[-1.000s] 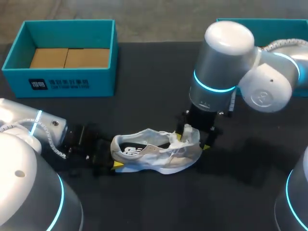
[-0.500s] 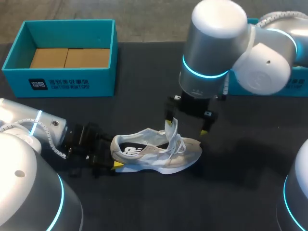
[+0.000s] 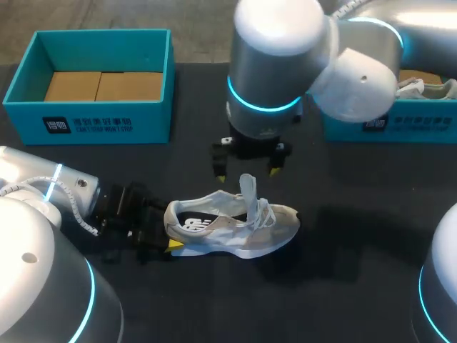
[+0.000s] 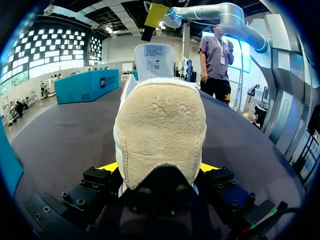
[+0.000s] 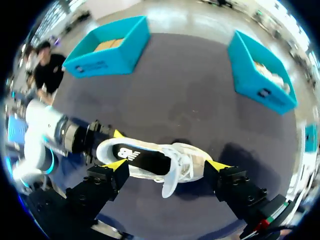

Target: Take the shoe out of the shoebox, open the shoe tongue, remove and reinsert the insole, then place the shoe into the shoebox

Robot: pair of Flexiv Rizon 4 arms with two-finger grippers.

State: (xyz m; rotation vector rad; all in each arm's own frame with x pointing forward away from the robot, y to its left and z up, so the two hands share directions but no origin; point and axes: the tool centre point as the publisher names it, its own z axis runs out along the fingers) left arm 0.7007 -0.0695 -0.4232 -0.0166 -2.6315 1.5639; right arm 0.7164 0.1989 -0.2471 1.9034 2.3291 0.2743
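Shoe [image 3: 232,225] on table [image 3: 214,307], tongue [image 3: 248,189] upright | left gripper [image 3: 164,230] pinches heel | right gripper [image 3: 246,170] spread, empty, above | light, floppy upper, stiffer sole; you should take the thin, bendy insole [image 3: 208,218] by its heel edge

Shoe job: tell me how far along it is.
Done: the shoe lies on the table, out of the shoebox, its tongue standing up. In hand: the left gripper is shut on the shoe at its heel; the right gripper hangs open above the tongue. Seemingly left: the insole sits inside the shoe, so removing and reinserting it, then boxing the shoe.
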